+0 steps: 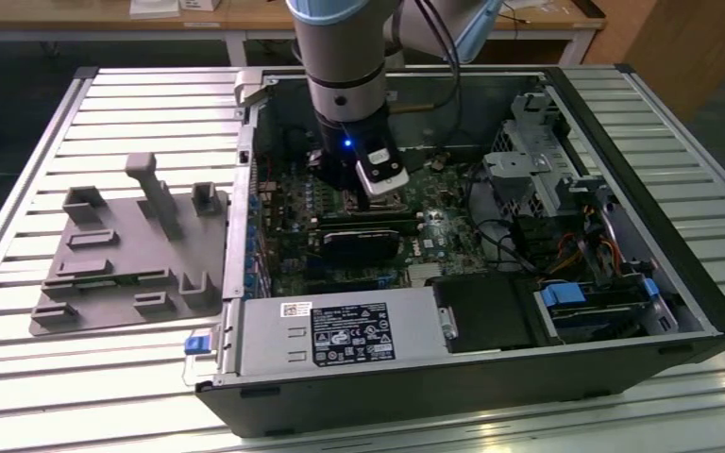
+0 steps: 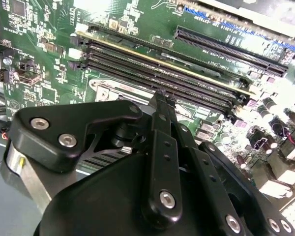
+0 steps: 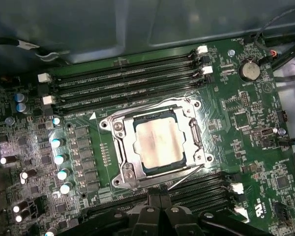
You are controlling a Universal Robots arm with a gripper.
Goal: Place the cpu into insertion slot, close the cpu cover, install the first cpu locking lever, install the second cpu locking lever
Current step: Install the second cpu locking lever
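Black pincer hangs low over the motherboard, fingertips pressed together, gripping nothing.
Just beyond its tips, the cpu sits in the insertion slot, the cpu cover closed around it.

**Colours noted inside the case**

The cpu had a pale silver-grey top with a faint tan smear. The cpu cover was dull silver. The motherboard was green with fine pale tracing; the memory slots were black. The gripper was glossy black with silver screws. The fixture was grey.
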